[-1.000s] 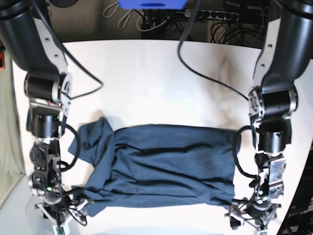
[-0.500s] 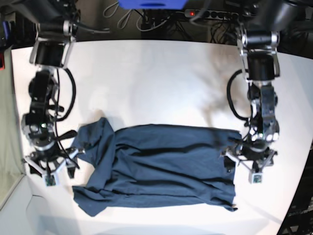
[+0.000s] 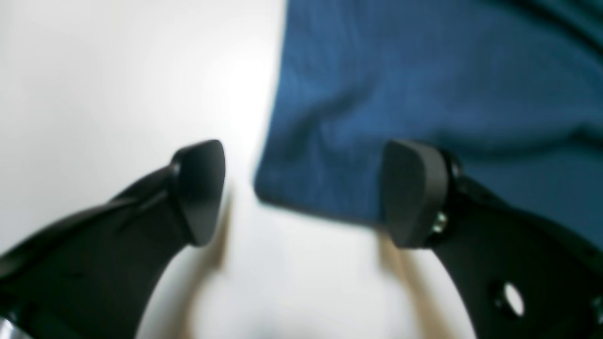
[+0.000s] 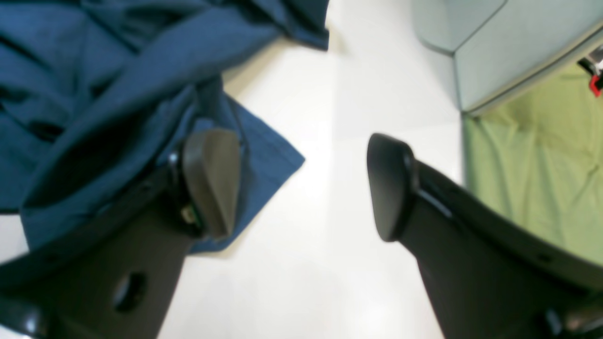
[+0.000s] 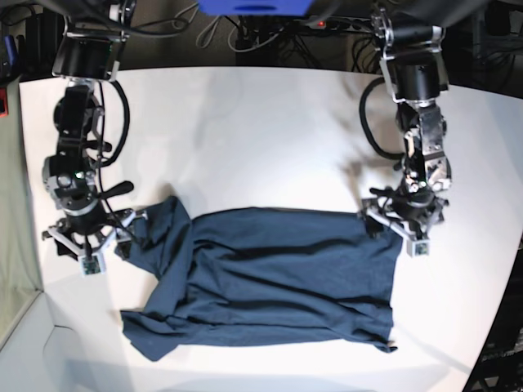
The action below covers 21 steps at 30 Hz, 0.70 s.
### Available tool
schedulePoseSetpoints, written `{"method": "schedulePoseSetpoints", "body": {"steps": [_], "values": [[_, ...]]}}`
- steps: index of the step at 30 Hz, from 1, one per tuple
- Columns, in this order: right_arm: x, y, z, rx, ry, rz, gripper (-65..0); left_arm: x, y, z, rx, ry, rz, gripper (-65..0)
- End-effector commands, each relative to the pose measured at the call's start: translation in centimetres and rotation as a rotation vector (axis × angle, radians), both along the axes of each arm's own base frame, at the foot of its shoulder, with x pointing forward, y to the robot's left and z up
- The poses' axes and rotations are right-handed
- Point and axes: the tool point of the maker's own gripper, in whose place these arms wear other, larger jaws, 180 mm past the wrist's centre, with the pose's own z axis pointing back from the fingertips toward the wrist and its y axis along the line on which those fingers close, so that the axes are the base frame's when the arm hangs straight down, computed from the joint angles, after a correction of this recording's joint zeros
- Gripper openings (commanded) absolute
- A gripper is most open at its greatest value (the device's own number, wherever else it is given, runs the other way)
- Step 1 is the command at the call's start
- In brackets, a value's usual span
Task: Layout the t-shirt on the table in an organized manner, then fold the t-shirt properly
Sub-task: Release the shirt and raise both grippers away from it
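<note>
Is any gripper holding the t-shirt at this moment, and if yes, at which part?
Nothing is held. Both the left gripper and the right gripper have open jaws poised at edges of the t-shirt.

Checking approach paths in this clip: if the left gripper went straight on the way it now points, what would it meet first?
Most likely the corner of the t-shirt: the open left gripper straddles that corner, one finger over cloth, the other over the bare table. Height above the cloth is unclear.

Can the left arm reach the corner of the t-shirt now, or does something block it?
Probably yes. The left gripper is open, one jaw over the t-shirt corner and the other over the bare table, with nothing between.
</note>
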Motion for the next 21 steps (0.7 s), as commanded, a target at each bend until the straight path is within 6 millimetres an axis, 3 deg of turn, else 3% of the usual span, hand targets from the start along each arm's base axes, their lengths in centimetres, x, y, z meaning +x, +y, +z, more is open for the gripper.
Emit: {"method": "schedulePoseSetpoints", "body": {"steps": [1,4,7,9,14,17,21], "values": [[0.8,-0.4,1.1,-0.006,-0.036,-0.002,-22.5,1.3,0.6,1.5,0.010,-0.050,0.004,-14.7],[0.5,-1.6,-1.0,0.004,0.020,-0.027,-22.5,1.1,0.4,0.0,-0.009,-0.007,0.002,-14.8],[1.1,-2.2,-1.5,0.015,0.038,-0.042,-22.5,1.1,0.3,-0.6,-0.017,0.012,0.003,-17.7],[1.0,-2.4,-2.9,0.025,0.074,-0.048,-22.4,1.0,0.2,-0.7,-0.018,0.014,0.002,-28.0],[2.3,-2.4,-4.7,0.059,0.131,-0.055,-22.4,1.0,0.5,-0.7,-0.019,0.014,0.013,-65.0],[3.4,-2.2,-5.6,0.087,0.162,-0.060,-22.4,1.0,0.6,-0.4,-0.014,0.007,0.015,-62.1],[4.2,-1.8,-5.8,0.107,0.176,-0.060,-22.4,1.7,1.3,1.6,0.010,-0.043,0.017,-64.8]]}}
